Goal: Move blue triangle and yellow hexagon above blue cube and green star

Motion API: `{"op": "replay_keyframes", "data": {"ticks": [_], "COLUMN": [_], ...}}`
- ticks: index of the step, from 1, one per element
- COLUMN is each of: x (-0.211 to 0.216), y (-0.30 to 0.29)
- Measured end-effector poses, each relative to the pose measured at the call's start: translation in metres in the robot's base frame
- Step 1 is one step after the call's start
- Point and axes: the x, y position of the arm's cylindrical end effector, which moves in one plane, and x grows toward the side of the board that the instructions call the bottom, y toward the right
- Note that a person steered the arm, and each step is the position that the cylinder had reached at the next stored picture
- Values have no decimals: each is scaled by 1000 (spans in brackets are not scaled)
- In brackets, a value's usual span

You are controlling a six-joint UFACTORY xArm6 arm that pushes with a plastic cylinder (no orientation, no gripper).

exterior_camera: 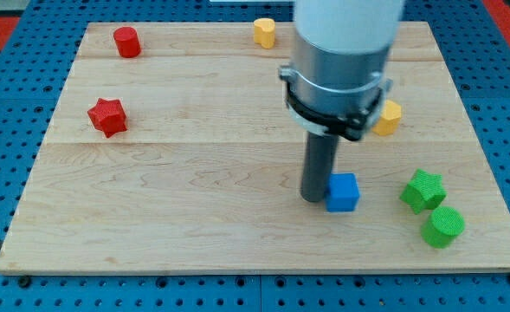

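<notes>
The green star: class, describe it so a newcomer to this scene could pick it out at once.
Start at the wooden board's right side, near the view's bottom. Two green blocks sit close together there, right of the blue cube beside my tip. The green star is the upper one, pointed, unlike the round green cylinder below.

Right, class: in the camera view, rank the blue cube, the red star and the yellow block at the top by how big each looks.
1. Red star
2. Blue cube, close to it, partly hidden by my tip
3. Yellow block, farther off
</notes>
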Motion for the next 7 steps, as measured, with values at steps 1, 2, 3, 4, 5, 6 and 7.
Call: {"op": "replay_keyframes", "data": {"ticks": [1,2,3,4,5,6,7], "x": [20,16,-65,-163,-169,-123,-122], "y": [38,29,-4,11,89,100,90]}}
